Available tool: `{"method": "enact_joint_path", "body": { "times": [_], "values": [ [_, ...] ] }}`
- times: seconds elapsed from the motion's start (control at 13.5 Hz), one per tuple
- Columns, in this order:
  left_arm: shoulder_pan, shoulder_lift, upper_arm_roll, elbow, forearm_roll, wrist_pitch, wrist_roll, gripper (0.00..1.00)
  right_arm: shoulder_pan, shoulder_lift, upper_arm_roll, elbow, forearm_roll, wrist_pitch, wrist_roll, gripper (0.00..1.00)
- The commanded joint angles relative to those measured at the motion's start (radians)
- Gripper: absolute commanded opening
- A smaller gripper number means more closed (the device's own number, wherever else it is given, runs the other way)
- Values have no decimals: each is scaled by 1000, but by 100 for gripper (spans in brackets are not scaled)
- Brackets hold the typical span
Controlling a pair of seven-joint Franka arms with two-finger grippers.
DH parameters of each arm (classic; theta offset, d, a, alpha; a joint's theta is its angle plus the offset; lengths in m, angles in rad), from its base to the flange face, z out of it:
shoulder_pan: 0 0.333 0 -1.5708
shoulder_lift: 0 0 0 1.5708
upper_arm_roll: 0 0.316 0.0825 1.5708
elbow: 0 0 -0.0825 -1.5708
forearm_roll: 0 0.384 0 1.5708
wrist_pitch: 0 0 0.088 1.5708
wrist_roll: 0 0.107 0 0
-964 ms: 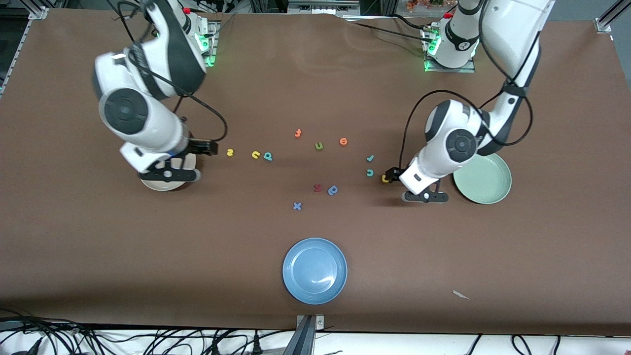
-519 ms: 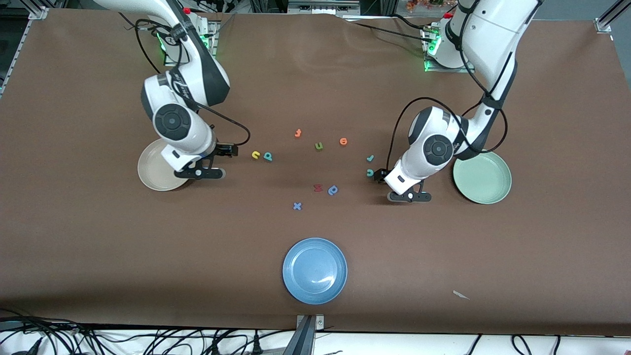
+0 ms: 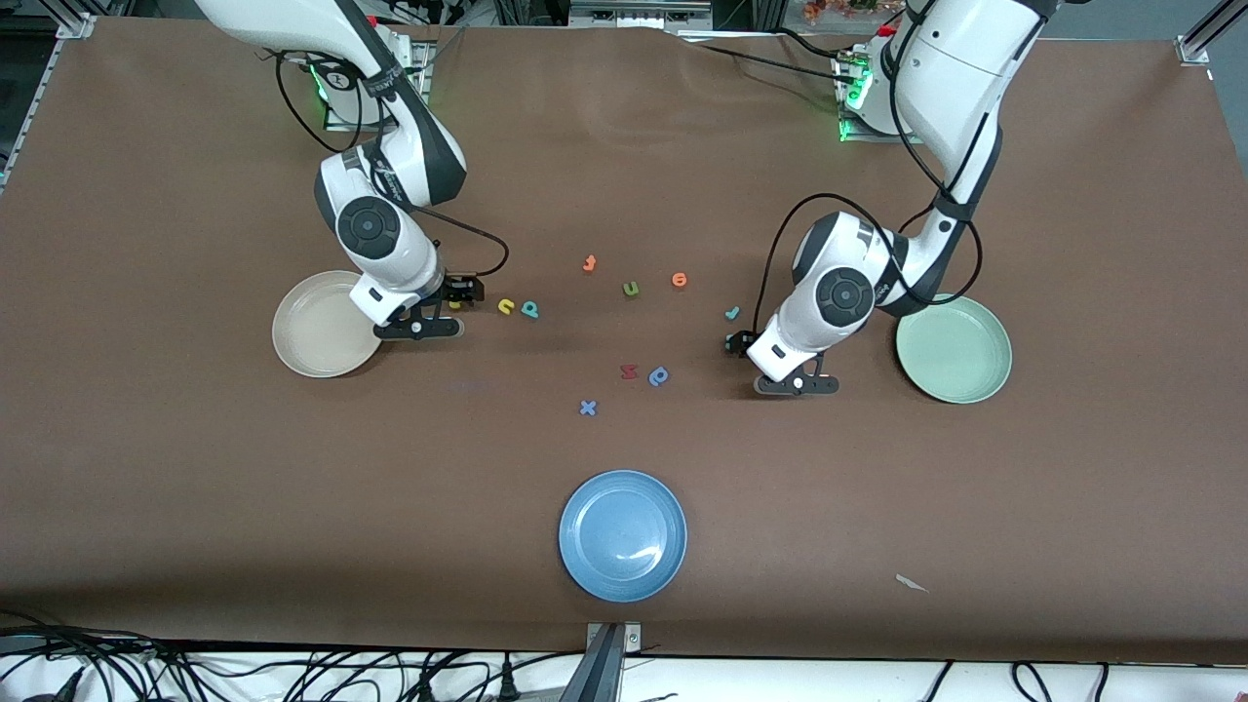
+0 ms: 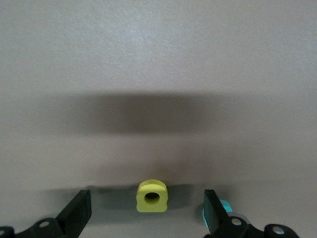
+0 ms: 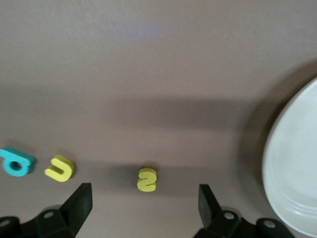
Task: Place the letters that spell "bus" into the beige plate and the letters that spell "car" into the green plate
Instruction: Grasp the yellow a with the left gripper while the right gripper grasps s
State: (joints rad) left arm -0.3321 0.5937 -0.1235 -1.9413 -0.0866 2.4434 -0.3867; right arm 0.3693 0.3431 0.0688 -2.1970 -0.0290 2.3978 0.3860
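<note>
My right gripper [image 3: 464,293] hangs open low over the yellow "s" [image 5: 147,179], which lies between its fingers [image 5: 79,203] without touching them. The yellow "u" [image 3: 505,306] and teal "b" [image 3: 529,310] lie beside it, and the beige plate [image 3: 307,336] is toward the right arm's end. My left gripper [image 3: 738,343] is open around the yellow "a" [image 4: 152,196], fingertips apart from it. The teal "c" [image 4: 226,206] peeks out by one finger. The teal "r" [image 3: 732,313] lies close by. The green plate [image 3: 954,351] sits toward the left arm's end.
Loose letters lie mid-table: an orange "t" [image 3: 589,263], an olive "u" [image 3: 631,288], an orange "o" [image 3: 680,280], a red letter [image 3: 629,370], a blue "p" [image 3: 659,375] and a blue "x" [image 3: 588,408]. A blue plate [image 3: 622,534] sits nearest the front camera.
The right arm swung from over the beige plate to over the yellow "s". The left gripper shifted toward the table's middle, now covering the yellow "a" and teal "c" in the front view.
</note>
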Motion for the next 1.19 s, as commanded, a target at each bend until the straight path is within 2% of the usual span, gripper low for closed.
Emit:
{"method": "enact_joint_path", "body": {
  "times": [0.0,0.15,0.22,0.3,0.37,0.44,0.52,0.67,0.74,0.96,1.11],
  "values": [
    [-19,-8,16,-21,-15,2,-1,100,-4,14,5,-55,9,82,-41,94],
    [-19,-8,18,-21,17,2,0,100,-6,39,5,-87,9,165,-76,86],
    [-19,-8,19,-21,21,2,0,100,-6,40,5,-93,11,179,-76,77],
    [-19,-8,25,-21,21,2,0,100,-6,40,5,-93,9,179,-76,60],
    [-19,-8,28,-21,21,2,2,100,-6,40,5,-93,9,178,-76,50],
    [-19,-6,28,-21,21,2,2,99,-4,43,5,-93,9,179,-76,46],
    [-19,-5,28,-21,21,2,0,96,-6,47,5,-93,9,179,-78,42],
    [-19,-3,28,-21,21,2,0,78,-4,50,6,-93,9,181,-78,33],
    [-19,-3,28,-21,21,2,0,74,-6,51,6,-93,9,181,-78,25],
    [-21,-2,28,-21,21,2,-1,74,-6,53,5,-93,9,179,-78,8],
    [-21,-2,28,-21,21,2,-1,67,-6,53,5,-92,9,175,-76,0]
  ]
}}
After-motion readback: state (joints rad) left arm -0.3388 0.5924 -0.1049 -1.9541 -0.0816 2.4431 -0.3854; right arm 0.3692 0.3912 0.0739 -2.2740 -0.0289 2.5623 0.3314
